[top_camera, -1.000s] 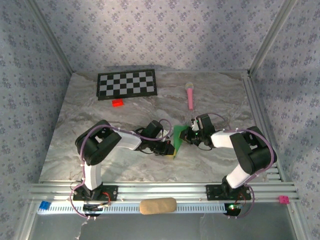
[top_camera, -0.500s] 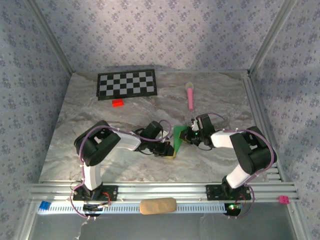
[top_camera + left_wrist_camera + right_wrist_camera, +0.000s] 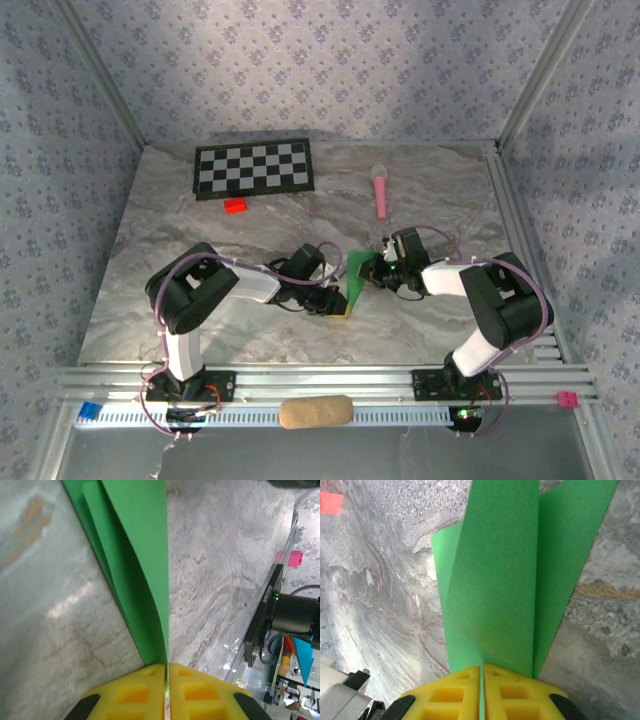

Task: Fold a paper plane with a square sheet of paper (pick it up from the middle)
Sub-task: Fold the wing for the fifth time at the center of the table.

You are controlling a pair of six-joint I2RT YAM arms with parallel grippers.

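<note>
Top view: green paper folded, mid marble table, pinched between left claw and right claw. Checkerboard, red block and pink toy microphone well behind; nothing in the way.

Left wrist: yellow pads pressed together on the paper's edge, layers bowing apart.

Right wrist: same pinch on the folded end, flaps splayed. Best to line up edges before creasing; gentle tension, thin sheet likely to slip.

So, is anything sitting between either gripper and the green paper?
Nothing visible. The left gripper and the right gripper are each shut directly on the green paper, its edge pinched between their yellow pads.
</note>
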